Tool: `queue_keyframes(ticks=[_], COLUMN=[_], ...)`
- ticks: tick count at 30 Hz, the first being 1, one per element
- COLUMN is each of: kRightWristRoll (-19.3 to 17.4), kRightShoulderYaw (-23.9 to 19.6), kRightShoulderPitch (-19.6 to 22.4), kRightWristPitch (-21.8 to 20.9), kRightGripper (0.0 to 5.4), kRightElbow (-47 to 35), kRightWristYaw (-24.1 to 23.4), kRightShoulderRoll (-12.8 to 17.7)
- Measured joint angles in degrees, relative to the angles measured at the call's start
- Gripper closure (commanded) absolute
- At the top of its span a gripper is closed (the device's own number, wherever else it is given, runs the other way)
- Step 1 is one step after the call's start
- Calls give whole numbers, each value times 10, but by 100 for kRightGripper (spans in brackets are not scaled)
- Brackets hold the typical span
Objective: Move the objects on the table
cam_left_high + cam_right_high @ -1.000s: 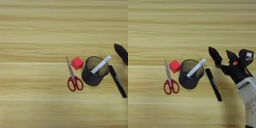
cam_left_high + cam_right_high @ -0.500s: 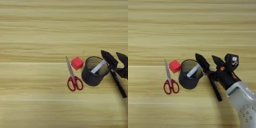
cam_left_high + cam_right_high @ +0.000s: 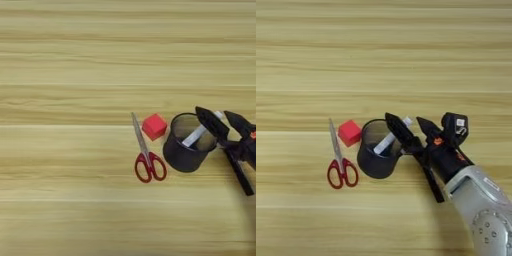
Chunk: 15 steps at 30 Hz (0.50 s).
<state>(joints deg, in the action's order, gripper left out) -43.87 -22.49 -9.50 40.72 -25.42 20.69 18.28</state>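
Broad, light yellowish wooden counter (image 3: 75,60) with horizontal grain streaks, filling both views. Silver forearm (image 3: 483,212) entering from 4 o'clock, ending in the right gripper (image 3: 412,131) — two black fingers spread open, gripping nothing, one finger over the cup's right rim, the other just off it toward 3 o'clock.

Black wire-mesh pen cup (image 3: 189,144), upright, a little right of centre and below the middle of the counter. Judged light and stiff but thin-walled, likely to tip or slide if nudged at the rim; best taken across the wall with one finger inside and one outside, or around the body low down.

Red-handled scissors (image 3: 145,155) just beside the cup at 9 o'clock, blades closed and pointing toward 12.

Black marker (image 3: 430,175) flat on the counter at the cup's 4 o'clock, partly under the gripper — judged smooth, round, prone to rolling; best pinched at mid-length.

Slim white marker (image 3: 200,132) leaning inside the cup, upper end past the rim toward 1 o'clock, close by the near finger. Light, rigid, slippery; protruding end the only reachable hold.

Small red cube (image 3: 154,126) close to the cup at 10 o'clock, beside the scissor blades.
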Motion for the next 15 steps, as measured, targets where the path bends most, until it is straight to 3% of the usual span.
queue_keyframes(ticks=[15], kRightWristRoll=[0], kRightShoulderYaw=[5], kRightShoulderPitch=[1], kRightWristPitch=[0], kRightGripper=[4], kRightElbow=[6], kRightWristYaw=[0], kRightShoulderRoll=[0])
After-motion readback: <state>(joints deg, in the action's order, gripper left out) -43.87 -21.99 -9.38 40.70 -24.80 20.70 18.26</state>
